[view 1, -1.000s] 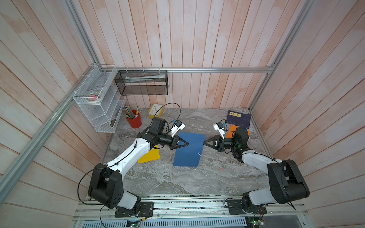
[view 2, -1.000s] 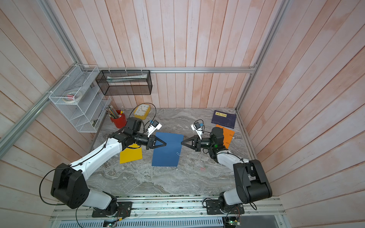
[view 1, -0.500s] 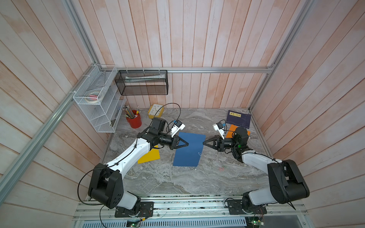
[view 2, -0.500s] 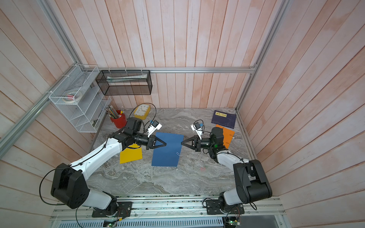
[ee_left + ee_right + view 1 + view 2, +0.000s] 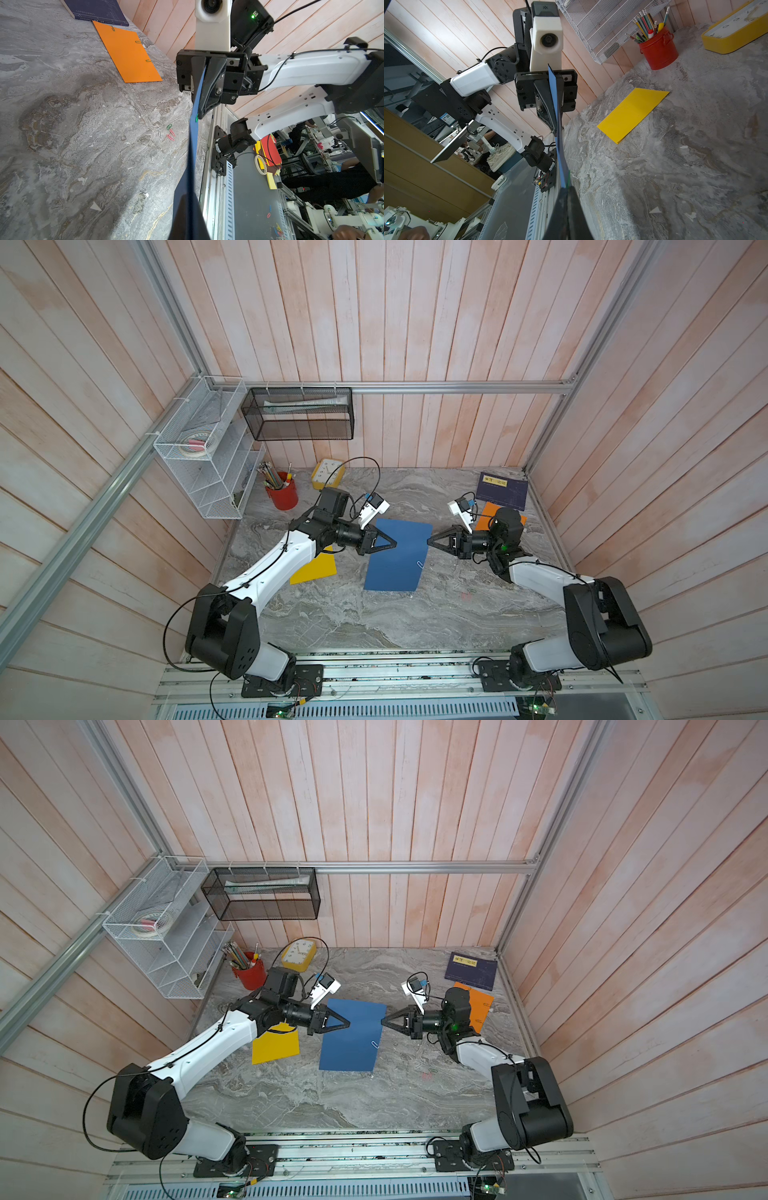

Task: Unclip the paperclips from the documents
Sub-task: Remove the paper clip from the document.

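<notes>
The blue document (image 5: 395, 568) (image 5: 353, 1048) hangs above the table, stretched between my two grippers. My left gripper (image 5: 395, 545) (image 5: 188, 197) is shut on its left edge. My right gripper (image 5: 428, 542) (image 5: 568, 188) is shut at the right edge, on a green paperclip (image 5: 196, 118) (image 5: 569, 176) clipped there. A silver paperclip (image 5: 420, 564) sits lower on that same edge. The orange document (image 5: 128, 52) lies flat behind the right arm with three green clips along its edges. The yellow document (image 5: 633, 112) (image 5: 316, 568) lies under the left arm.
Several loose paperclips (image 5: 169, 133) lie on the marble near the front right. A navy booklet (image 5: 500, 491) is at the back right. A red pencil cup (image 5: 282, 495), a yellow clock (image 5: 328, 475) and a white wire rack (image 5: 208, 456) stand at the back left.
</notes>
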### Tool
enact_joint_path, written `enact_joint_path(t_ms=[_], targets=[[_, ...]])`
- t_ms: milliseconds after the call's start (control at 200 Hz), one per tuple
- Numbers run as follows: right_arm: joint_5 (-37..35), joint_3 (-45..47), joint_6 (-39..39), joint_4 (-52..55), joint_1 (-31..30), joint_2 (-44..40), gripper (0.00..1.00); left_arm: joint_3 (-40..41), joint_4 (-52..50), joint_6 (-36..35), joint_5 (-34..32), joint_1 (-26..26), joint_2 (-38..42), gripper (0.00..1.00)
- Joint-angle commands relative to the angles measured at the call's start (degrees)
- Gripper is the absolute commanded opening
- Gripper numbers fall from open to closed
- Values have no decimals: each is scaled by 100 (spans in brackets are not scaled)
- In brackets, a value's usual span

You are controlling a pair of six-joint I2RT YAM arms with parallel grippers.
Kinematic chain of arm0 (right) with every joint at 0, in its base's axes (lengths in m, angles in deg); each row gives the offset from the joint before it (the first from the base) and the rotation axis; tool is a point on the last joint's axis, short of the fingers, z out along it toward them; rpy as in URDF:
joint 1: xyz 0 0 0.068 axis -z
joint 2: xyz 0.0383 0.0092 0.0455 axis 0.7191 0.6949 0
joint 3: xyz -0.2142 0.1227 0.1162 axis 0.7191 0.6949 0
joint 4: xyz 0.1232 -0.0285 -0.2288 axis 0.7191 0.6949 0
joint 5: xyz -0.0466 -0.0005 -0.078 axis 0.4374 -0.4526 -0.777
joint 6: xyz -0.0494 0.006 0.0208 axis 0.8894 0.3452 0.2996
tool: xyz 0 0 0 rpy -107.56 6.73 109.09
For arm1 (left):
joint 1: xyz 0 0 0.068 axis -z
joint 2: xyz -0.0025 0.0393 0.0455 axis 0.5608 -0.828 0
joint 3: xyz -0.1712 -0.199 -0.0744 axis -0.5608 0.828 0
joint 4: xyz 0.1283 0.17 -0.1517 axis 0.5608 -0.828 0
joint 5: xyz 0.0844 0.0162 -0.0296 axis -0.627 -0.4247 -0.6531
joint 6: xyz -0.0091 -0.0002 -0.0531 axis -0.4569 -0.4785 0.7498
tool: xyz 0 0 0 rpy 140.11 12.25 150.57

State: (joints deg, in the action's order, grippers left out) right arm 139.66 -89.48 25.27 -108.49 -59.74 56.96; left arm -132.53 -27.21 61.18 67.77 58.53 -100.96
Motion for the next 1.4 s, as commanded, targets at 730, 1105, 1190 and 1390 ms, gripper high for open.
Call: enact_joint_path(t_ms=[730, 1105, 1190, 1390], targets=[[-82, -58, 195, 177, 171, -124, 5, -9, -180, -123, 63, -109, 203, 0], [-759, 222, 653, 1263, 271, -484, 5, 91, 95, 23, -58, -111, 207, 0], [-1093, 388, 781, 1760, 329, -693, 5, 129, 221, 80, -108, -107, 221, 0], [-2084, 833, 1005, 3113, 533, -1228, 4, 190, 469, 201, -354, -105, 195, 0]])
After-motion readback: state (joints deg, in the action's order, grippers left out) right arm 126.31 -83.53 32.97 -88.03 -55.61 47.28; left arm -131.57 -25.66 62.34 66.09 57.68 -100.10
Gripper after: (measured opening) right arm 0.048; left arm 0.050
